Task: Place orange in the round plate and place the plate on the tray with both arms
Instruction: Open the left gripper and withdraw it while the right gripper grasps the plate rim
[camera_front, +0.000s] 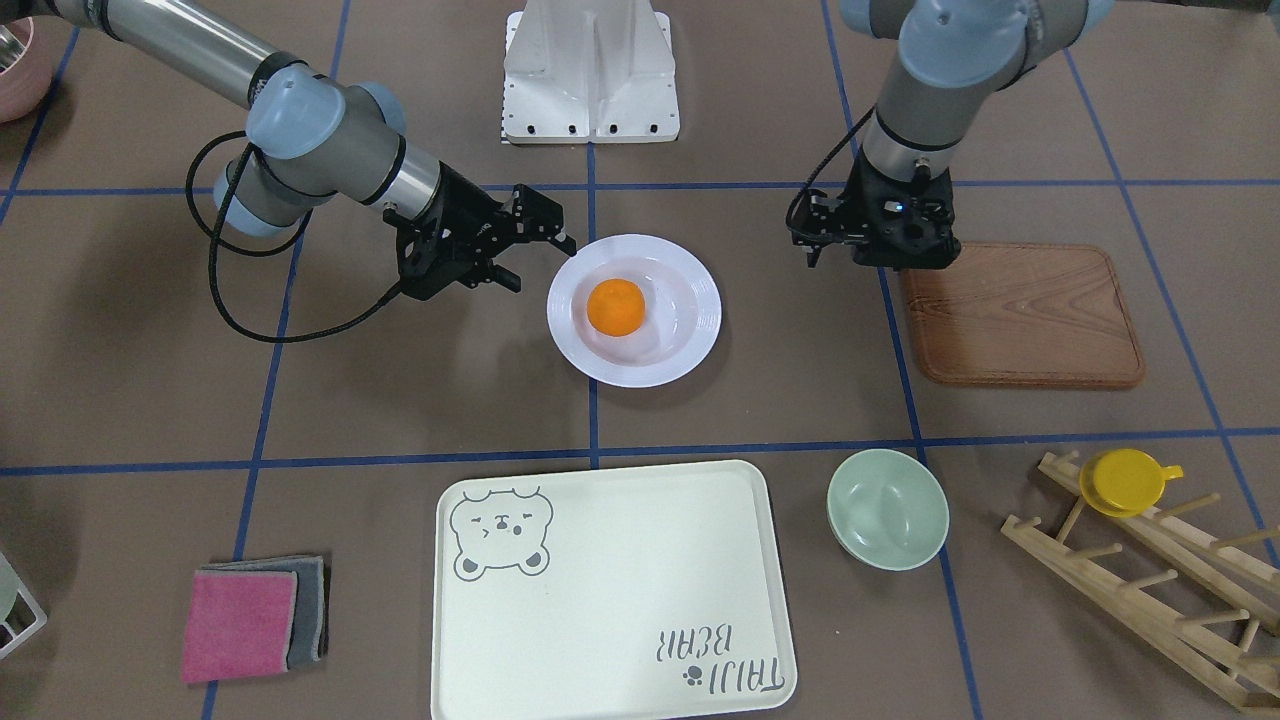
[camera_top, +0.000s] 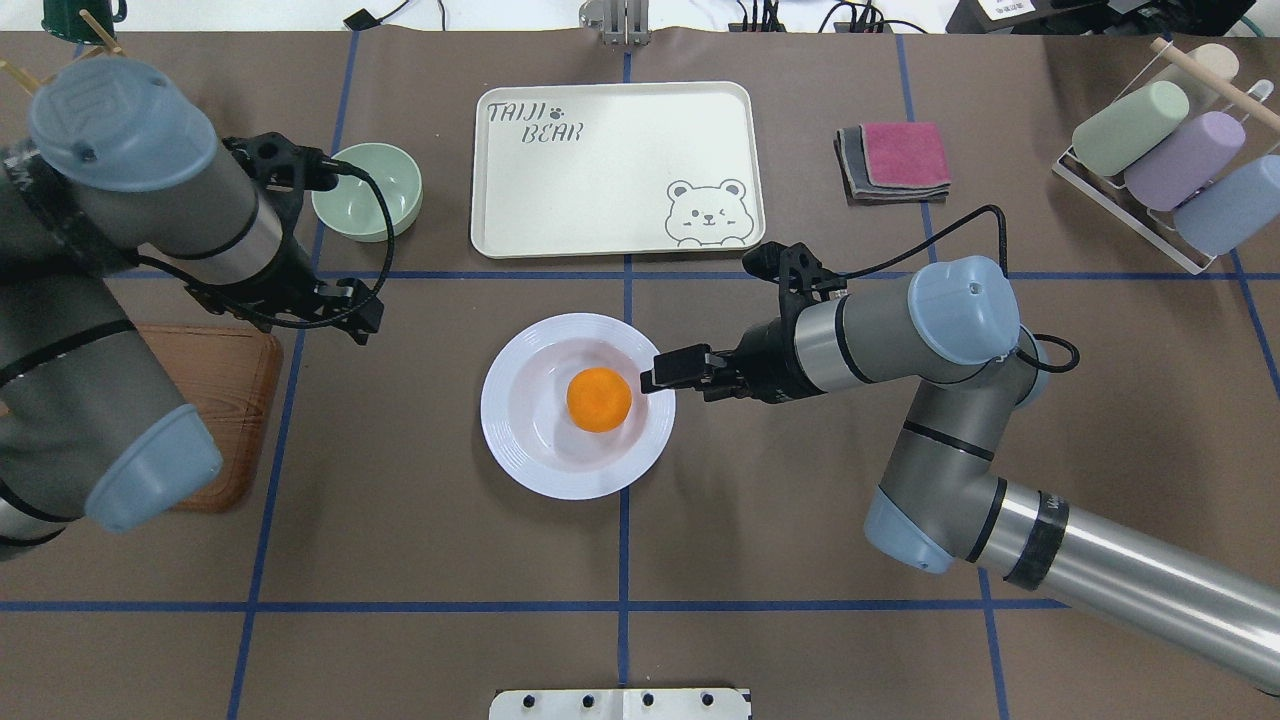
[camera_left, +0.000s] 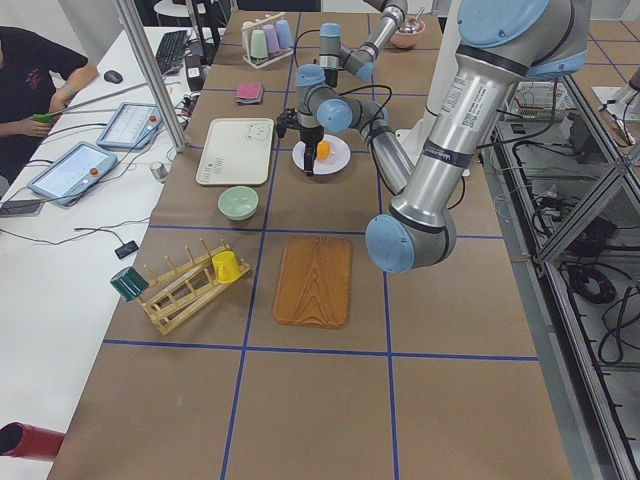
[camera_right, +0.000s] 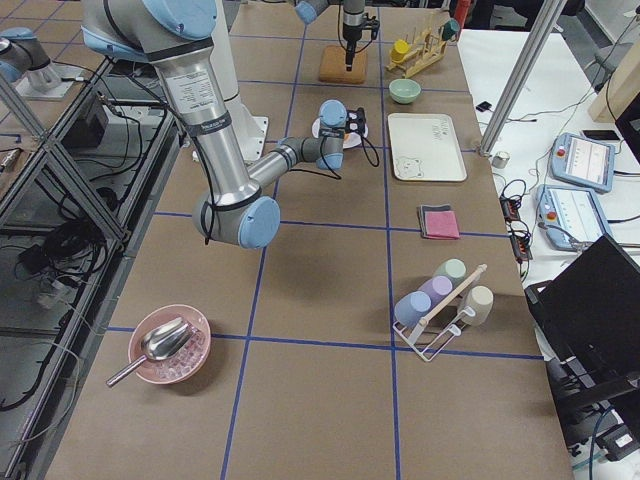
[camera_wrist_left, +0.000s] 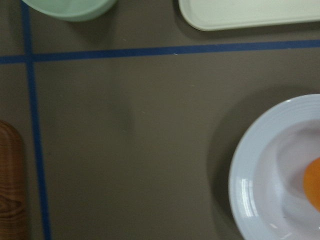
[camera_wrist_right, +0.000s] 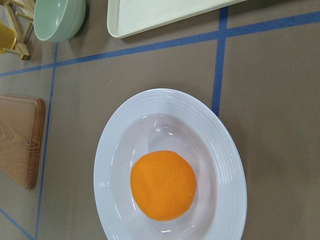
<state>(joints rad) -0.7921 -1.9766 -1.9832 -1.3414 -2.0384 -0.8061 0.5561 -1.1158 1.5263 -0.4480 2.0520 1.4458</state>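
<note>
Tray (camera_front: 620, 580) lies nearest the front camera, on the worktop (camera_front: 400, 400); plate (camera_front: 640, 375) is set behind it, across a blue tape line, well apart from it; orange (camera_front: 615, 306) is seated in the plate's sunken centre, so step one is judged done.

Step in hand: two-arm pickup of the plate; not yet lifted, it is read as resting flat on the worktop.

Right hand (camera_front: 540, 265) is held over the plate's rim on its own side; jaws are seen spread, nothing is gripped; upper fingertip (camera_front: 566, 243) is seen over the rim edge, its height above it and any contact cannot be confirmed.

Left hand (camera_front: 895, 240) is pointed down near the corner of the brown board (camera_front: 1020, 315), well apart from the plate; it is open, though no fingers are shown in its wrist view; nothing is seen held in it.

Next move, as judged: left hand is to be brought to the opposite rim; the ridged lip is to be pinched on both sides; lift is to be kept level and synchronised, since the orange is loose and could roll; glossy rim could slip if pinched shallow. Plate is then to be carried over the tape line and set down inside the tray; green bowl (camera_front: 887, 508) beside the tray is to be cleared on the way.
</note>
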